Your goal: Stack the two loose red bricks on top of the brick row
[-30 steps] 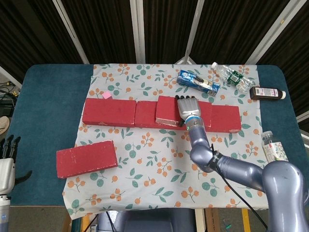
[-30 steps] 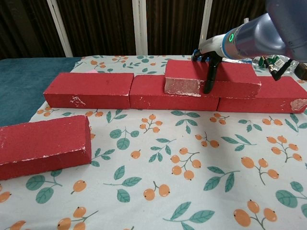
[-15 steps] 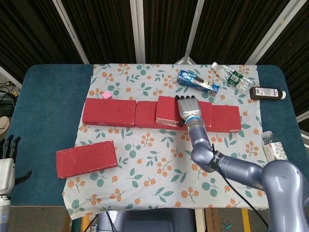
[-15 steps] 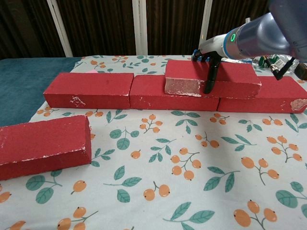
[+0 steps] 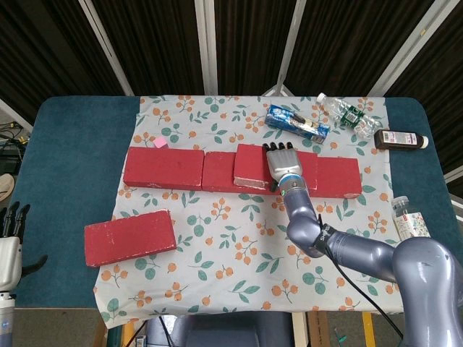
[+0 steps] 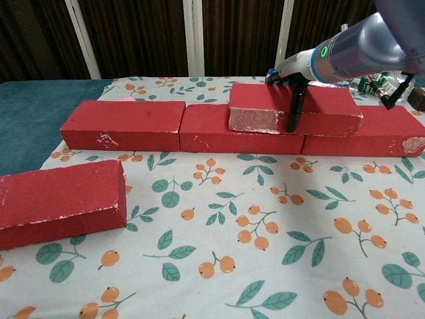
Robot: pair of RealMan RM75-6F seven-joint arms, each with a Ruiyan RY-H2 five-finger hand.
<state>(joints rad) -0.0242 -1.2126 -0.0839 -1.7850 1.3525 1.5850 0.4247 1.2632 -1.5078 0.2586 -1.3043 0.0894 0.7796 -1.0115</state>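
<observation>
Stacked brick (image 6: 292,108) on brick row (image 6: 186,125), right hand (image 5: 281,165) opening around it; left hand (image 5: 12,246) apparently spread, partly cropped.

No legible text, brand or no. could be made out in either view. Labels are seen on the brown bottle (image 5: 401,139), clear bottle (image 5: 349,115) and blue packet (image 5: 296,123), but print is too small/blurred to be read. Bricks carry no markings.

Open cloth (image 5: 239,238) before brick row (image 5: 166,168)
</observation>
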